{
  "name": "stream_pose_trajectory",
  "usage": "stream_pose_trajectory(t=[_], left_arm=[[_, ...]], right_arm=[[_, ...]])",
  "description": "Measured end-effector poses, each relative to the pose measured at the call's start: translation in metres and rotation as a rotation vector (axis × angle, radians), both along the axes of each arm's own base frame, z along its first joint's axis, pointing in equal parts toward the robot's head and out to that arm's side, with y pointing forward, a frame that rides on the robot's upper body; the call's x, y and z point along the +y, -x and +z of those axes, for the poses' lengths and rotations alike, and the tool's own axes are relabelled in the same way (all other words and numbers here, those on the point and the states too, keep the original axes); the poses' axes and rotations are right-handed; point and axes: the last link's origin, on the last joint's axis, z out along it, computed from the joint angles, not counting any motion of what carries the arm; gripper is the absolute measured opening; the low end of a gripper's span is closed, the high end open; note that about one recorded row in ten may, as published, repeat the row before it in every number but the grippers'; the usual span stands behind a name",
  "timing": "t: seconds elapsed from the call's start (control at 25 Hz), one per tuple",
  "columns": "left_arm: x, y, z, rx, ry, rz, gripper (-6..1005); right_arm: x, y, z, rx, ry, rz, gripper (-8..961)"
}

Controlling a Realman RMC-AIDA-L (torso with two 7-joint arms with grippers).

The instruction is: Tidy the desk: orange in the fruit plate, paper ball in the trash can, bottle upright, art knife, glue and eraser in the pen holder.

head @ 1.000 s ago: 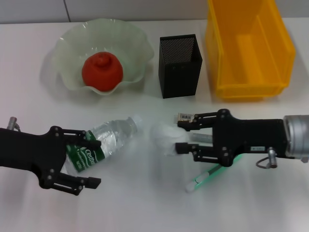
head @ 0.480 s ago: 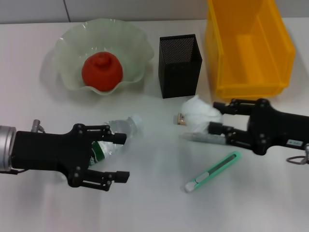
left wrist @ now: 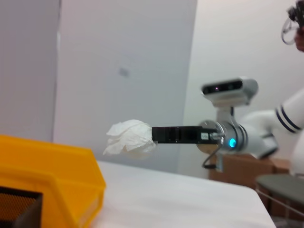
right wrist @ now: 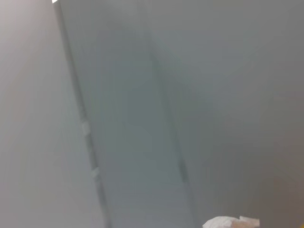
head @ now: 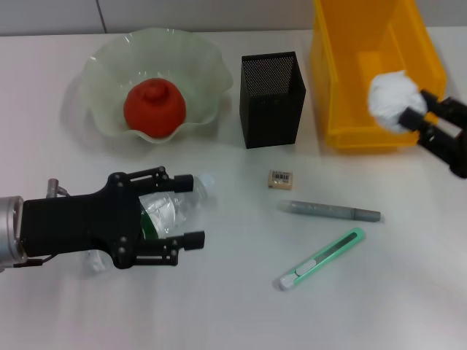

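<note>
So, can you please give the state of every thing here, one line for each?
orange: lying in the fruit plate.
paper ball: held above the trash can, not dropped.
bottle: lying on its side, under the raised left gripper.
right gripper: shut on the paper ball.
eraser: on the table.
glue: lying flat.
art knife: lying flat.
pen holder: upright.

The bin (head: pixel 343 87) stands open-topped at far right. The holder (head: pixel 271 98) crowds its left wall; eraser (head: pixel 281 179), glue (head: pixel 332 212) and knife (head: pixel 321 259) litter the near tabletop (head: pixel 233 313).
</note>
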Motion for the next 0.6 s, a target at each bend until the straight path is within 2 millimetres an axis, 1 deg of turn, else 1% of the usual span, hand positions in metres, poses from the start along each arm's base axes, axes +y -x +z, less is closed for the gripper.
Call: stream_pose_trajectory(t=[0.04,0.16,0.24,0.28,0.4,0.44,0.48,0.56,0.6], left_arm=[[-0.001,0.001,-0.001,-0.029,-0.027,0.012,826],[-0.003,0.003,-0.002,-0.051,-0.051,0.02,826],[-0.005,0.006,-0.005,-0.057,-0.073,0.025,826],[-0.005,0.006,-0.005,-0.057,-0.073,0.025,826],[-0.005,0.011,-0.009,-0.045,-0.091,0.047,826],[-0.006,0.013,-0.012,-0.043,-0.096,0.06,826],[-0.006,0.013,-0.012,-0.043,-0.096,0.06,826],[-0.007,0.014,-0.015,-0.044,-0.1,0.065,826],[-0.007,0.014,-0.015,-0.044,-0.1,0.065,826]], right_arm=[[0.001,-0.004,0.003,0.015,-0.045,-0.033,475],[0.004,-0.006,0.004,0.021,-0.08,-0.061,475],[0.012,-0.008,0.002,0.018,-0.115,-0.104,475],[0.012,-0.008,0.002,0.018,-0.115,-0.104,476],[0.024,-0.007,-0.003,-0.002,-0.127,-0.138,476],[0.032,-0.006,-0.007,-0.017,-0.136,-0.153,476],[0.032,-0.006,-0.007,-0.017,-0.136,-0.153,480],[0.043,-0.003,-0.012,-0.028,-0.155,-0.175,488],[0.043,-0.003,-0.012,-0.028,-0.155,-0.175,492]])
